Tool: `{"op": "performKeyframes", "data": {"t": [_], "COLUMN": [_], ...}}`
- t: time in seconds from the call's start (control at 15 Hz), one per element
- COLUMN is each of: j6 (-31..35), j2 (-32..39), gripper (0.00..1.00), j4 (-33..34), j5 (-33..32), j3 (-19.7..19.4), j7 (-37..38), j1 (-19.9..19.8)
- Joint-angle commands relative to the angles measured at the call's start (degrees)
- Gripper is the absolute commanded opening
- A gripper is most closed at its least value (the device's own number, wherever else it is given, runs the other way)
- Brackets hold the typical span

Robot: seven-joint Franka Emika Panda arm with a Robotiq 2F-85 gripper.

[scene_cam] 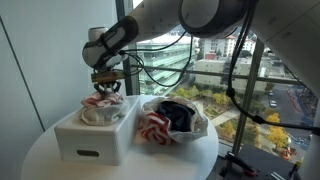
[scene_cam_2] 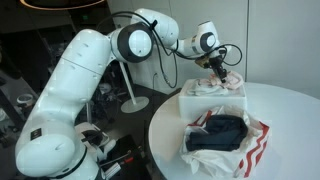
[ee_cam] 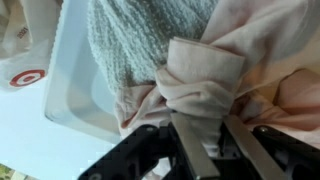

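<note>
Fingers point(ee_cam: 190, 150): narrow, pinching a bunched fold of pink cloth point(ee_cam: 205, 78) on top of white bin point(ee_cam: 72, 85); grasp step, firm pinch needed before lifting.

A round white table point(scene_cam: 185, 165) point(scene_cam_2: 295, 105) stands by the window, seen in both exterior views. Two things lie directly on it, just beside each other: a white box point(scene_cam: 92, 140) point(scene_cam_2: 205, 108) with a handle slot in its side, and a crumpled red-and-white striped bag point(scene_cam: 152, 128) point(scene_cam_2: 258, 148) spread open on the tabletop.
</note>
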Motion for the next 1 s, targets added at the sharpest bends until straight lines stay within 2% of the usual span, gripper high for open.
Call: {"op": "performKeyframes", "data": {"t": [0.0, 0.07, 0.13, 0.33, 0.47, 0.73, 0.93], "j6": [1.31, 1.47, 1.76, 4.47, 8.66, 14.62, 14.81], "j2": [-3.35, -5.50, -8.45, -15.45, -21.01, -32.76, -41.58], "gripper": [0.03, 0.02, 0.06, 0.04, 0.04, 0.04, 0.04], "j4": [-0.63, -1.72, -3.48, -7.40, -11.66, -22.01, -30.01], "j5": [2.19, 1.91, 1.82, 0.65, -2.40, -11.81, -20.29], "j3": [-0.88, -1.39, -1.64, -2.07, -2.26, -5.22, -7.49], "j7": [-0.13, 1.05, 2.34, 5.95, 10.27, 24.12, 37.24], "j1": [1.22, 1.77, 2.11, 3.20, 4.03, 7.27, 9.33]}}
